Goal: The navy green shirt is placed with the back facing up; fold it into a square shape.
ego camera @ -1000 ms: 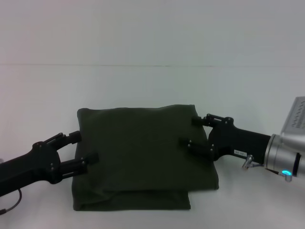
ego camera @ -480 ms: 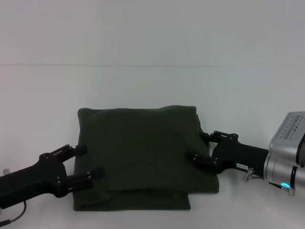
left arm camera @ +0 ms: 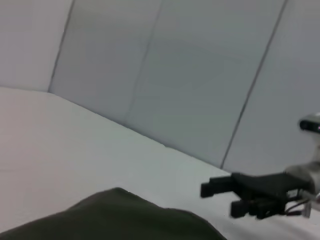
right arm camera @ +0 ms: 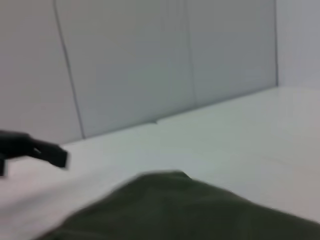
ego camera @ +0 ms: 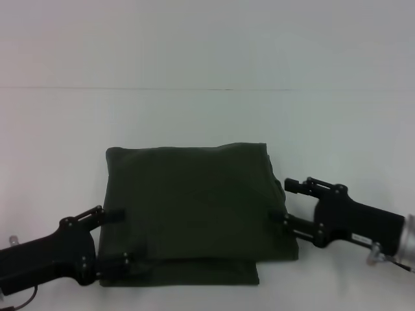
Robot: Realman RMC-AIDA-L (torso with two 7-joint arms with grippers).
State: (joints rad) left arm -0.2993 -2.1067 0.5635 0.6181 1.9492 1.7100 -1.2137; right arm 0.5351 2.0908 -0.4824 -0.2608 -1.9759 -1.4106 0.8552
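Observation:
The navy green shirt [ego camera: 194, 207] lies folded into a rough square on the white table [ego camera: 207, 123], plain side up, with a lower layer sticking out along its near edge. My left gripper [ego camera: 117, 236] is open at the shirt's left near corner, its fingertips at the cloth's edge and nothing between them. At the shirt's right edge my right gripper [ego camera: 287, 203] is open and holds nothing. The left wrist view shows the shirt [left arm camera: 125, 220] close by and the right gripper [left arm camera: 220, 192] beyond it. The right wrist view shows the shirt [right arm camera: 190, 210] and a left gripper finger [right arm camera: 35, 150].
The white table runs to a pale back wall [ego camera: 207, 39]. Nothing else lies on it in the head view. Both dark forearms reach in from the near left and near right corners.
Both grippers have moved toward the near edge. The left went down and slightly right, the right went right. The shirt has stayed flat and still.

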